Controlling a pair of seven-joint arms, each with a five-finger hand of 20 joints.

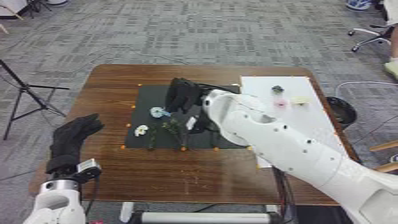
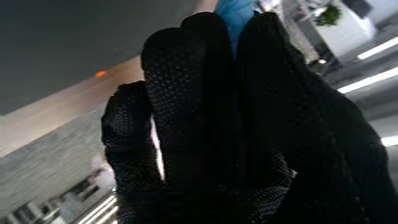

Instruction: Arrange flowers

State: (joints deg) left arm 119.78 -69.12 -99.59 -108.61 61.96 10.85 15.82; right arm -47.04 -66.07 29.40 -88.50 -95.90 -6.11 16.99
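Left hand (image 1: 67, 141), one: fingers relaxed, spread slightly, beside the dark mat (image 1: 202, 141). Green sprigs (image 1: 172, 126), on the mat, nearer the robot than the right fingertips. White flower (image 1: 140, 130), one, on the mat, left of the sprigs. Right hand (image 1: 181, 95), one: fingertips pinching a blue flower (image 1: 158, 112) above the mat. Pink flower (image 1: 281, 102), yellow flower (image 1: 299, 100), dark flower (image 1: 277, 89): on the white sheet (image 1: 298, 127), well right of the right fingers.

Lettering, labels, numbers, signs: none that you can read, in either the head view or the right wrist view.
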